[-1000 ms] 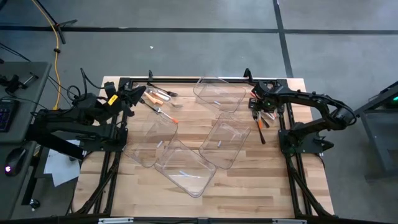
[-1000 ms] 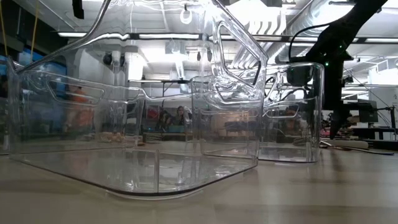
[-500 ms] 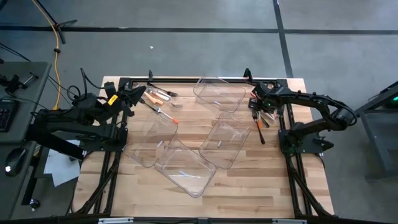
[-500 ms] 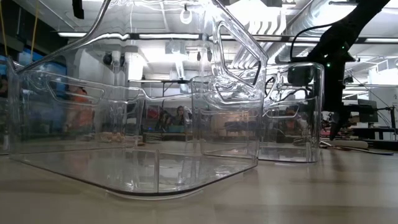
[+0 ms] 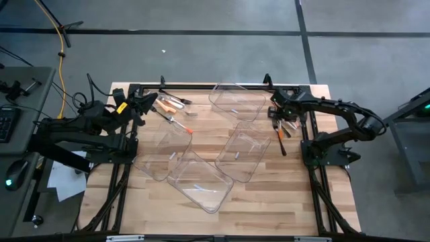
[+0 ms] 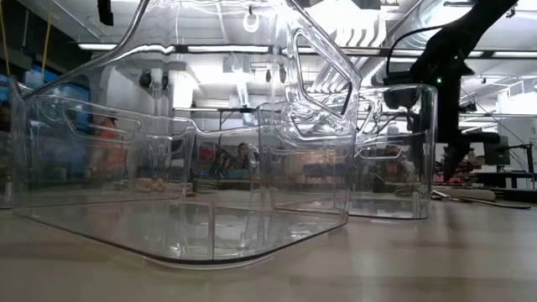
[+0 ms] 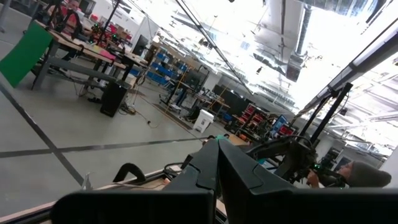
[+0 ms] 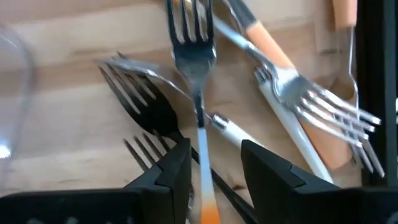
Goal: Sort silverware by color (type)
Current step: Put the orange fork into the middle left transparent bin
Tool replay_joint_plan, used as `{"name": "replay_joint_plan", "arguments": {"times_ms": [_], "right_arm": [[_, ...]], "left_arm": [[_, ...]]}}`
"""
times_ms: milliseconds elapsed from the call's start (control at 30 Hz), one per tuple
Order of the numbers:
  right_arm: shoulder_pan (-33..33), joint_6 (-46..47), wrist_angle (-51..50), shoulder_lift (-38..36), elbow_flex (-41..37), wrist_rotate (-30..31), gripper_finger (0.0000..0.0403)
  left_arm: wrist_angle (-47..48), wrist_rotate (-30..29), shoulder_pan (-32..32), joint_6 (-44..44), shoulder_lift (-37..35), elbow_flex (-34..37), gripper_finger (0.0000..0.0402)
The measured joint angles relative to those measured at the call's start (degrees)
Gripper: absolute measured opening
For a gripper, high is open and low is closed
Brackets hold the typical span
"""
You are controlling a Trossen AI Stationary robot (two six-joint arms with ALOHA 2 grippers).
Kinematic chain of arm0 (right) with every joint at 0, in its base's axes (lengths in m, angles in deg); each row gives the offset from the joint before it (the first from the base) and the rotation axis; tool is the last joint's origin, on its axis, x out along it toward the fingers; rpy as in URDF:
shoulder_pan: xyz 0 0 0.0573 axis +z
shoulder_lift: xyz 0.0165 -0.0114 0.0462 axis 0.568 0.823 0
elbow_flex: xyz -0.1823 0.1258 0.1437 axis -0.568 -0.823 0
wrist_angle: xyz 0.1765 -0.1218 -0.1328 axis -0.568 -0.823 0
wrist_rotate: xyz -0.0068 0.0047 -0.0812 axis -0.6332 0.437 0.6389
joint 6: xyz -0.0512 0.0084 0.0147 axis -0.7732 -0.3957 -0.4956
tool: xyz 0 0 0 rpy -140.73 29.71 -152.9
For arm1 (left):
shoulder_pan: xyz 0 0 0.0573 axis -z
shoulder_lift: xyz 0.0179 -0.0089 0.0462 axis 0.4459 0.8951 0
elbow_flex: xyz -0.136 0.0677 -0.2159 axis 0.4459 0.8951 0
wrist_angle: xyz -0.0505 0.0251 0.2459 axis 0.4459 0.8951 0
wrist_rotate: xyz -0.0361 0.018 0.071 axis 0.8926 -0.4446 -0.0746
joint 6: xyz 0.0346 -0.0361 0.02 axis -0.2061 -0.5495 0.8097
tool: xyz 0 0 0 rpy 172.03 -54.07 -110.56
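Note:
My right gripper (image 8: 214, 155) hangs over a pile of silverware (image 5: 283, 128) at the table's far right, pointing steeply down. A fork with a silver head (image 8: 193, 43) and an orange handle runs back between its fingers. Below it lie two black forks (image 8: 149, 115), a white-handled fork (image 8: 311, 102) and an orange handle (image 8: 267, 46), crossed over one another on the wood. My left gripper (image 7: 217, 168) is shut on nothing and held up at the far left (image 5: 143, 104), beside more orange-handled silverware (image 5: 173, 113). My right gripper has the fork's handle (image 8: 204, 183) between its two fingers, which come from above and lie along the fork. The fingers are part open and not closed on the handle. The fork's head points down and away, over the other pieces.
Four clear plastic bins stand in the middle of the table: one at the far side (image 5: 236, 101), one right of centre (image 5: 243, 151), one at the left (image 5: 164, 151), one nearest (image 5: 198, 178). A black piece (image 5: 283, 144) lies beside the right arm's base rail (image 5: 306, 134).

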Motion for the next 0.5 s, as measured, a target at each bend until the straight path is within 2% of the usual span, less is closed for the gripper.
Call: {"name": "replay_joint_plan", "arguments": {"times_ms": [500], "right_arm": [[1.0,6.9,6.9,0.0,-5.2,0.1,0.0124]], "left_arm": [[0.0,-0.2,0.0,-0.1,0.0,0.0,0.0003]]}}
